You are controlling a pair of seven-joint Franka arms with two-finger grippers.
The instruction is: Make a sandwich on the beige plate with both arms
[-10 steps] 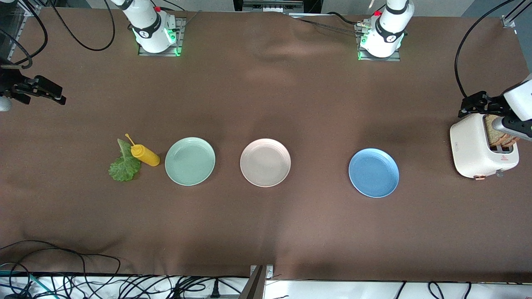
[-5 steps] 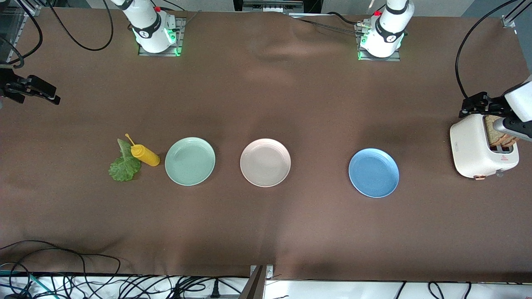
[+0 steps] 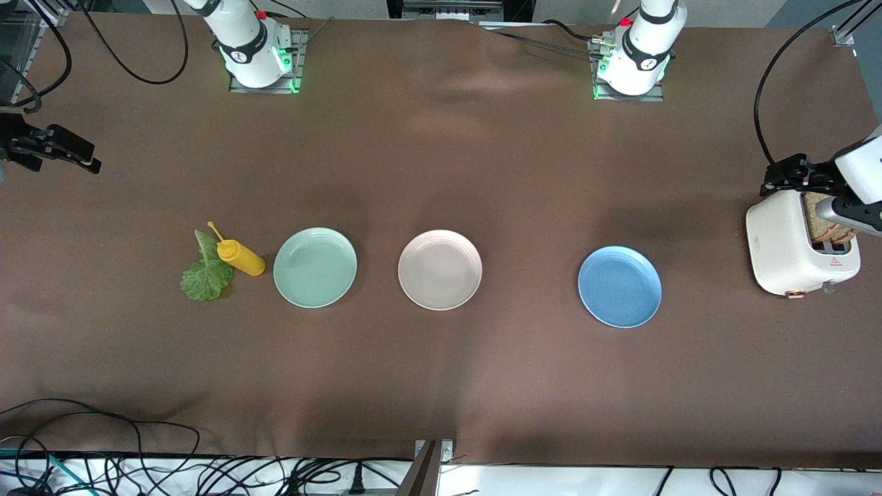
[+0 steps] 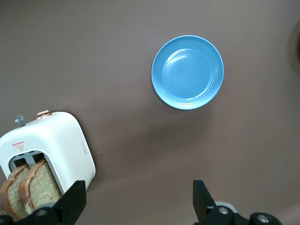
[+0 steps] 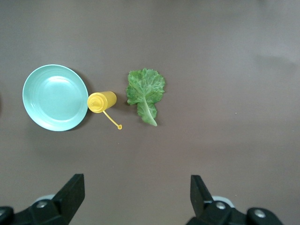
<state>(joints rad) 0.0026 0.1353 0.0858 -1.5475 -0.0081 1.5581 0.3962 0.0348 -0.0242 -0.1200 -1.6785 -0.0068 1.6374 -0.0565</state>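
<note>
— Where's the beige plate (image 3: 439,269)?
— Mid-counter (image 3: 441,386), on the brown cloth. Round, smooth, pale pinkish, ridged in rings at the rim. Flanked by a mint-green plate (image 3: 315,266) toward the right arm's end and a glossy blue plate (image 3: 619,286) toward the left arm's end, well apart from both.
— And the sandwich parts?
— Ruffled green lettuce leaf (image 3: 204,273) flat on the cloth, past the mint-green plate from the beige plate, close to a yellow squeeze bottle (image 3: 240,256) with a thin nozzle. Two tan speckled toast slices (image 4: 29,190) with darker crusts upright in the slots of a rounded white toaster (image 3: 799,243), past the blue plate from the beige plate.
— Jaws?
— Left gripper (image 4: 138,202) up over the cloth just beside the toaster, jaws spread wide, nothing between. Right gripper (image 5: 136,197) up over bare cloth past the lettuce from the beige plate, jaws likewise released.
</note>
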